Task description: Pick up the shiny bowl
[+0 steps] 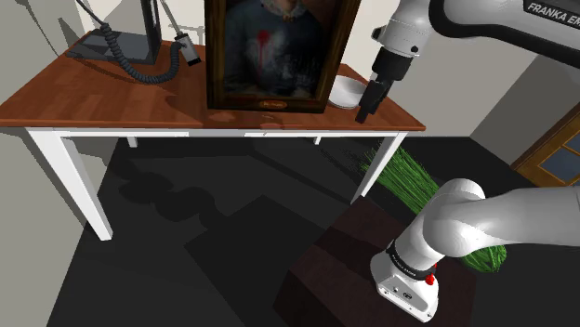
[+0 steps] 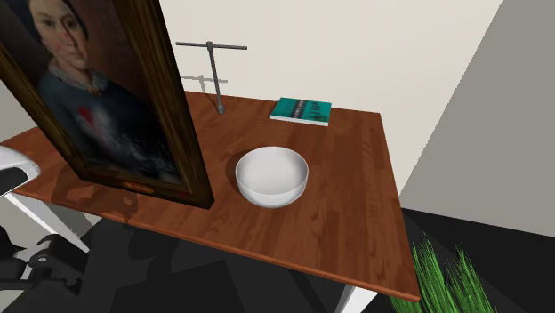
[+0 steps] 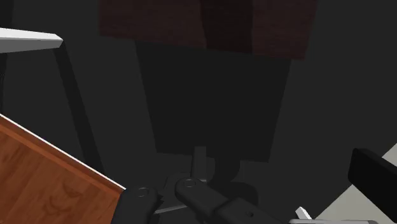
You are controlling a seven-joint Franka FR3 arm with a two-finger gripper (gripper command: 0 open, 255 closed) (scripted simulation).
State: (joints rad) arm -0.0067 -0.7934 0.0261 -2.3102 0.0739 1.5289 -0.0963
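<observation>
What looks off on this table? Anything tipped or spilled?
Only the large framed portrait: it stands on its lower edge on the table, close beside the white bowl. Bowl upright, nothing spilled.

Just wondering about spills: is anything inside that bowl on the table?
Nothing shows inside the bowl: its pale inside is bare to the bottom. Only a sliver under the near rim is hidden; in the shoulder view the painting covers its side.

The table's brown wooden corner [image 3: 44, 184], pale along its edge, is jutting over a dark floor [image 3: 210, 108]. Far across the floor a dark reddish-brown box [image 3: 210, 25] is standing. A white bar [image 3: 28, 39] is catching light beyond the corner.
</observation>
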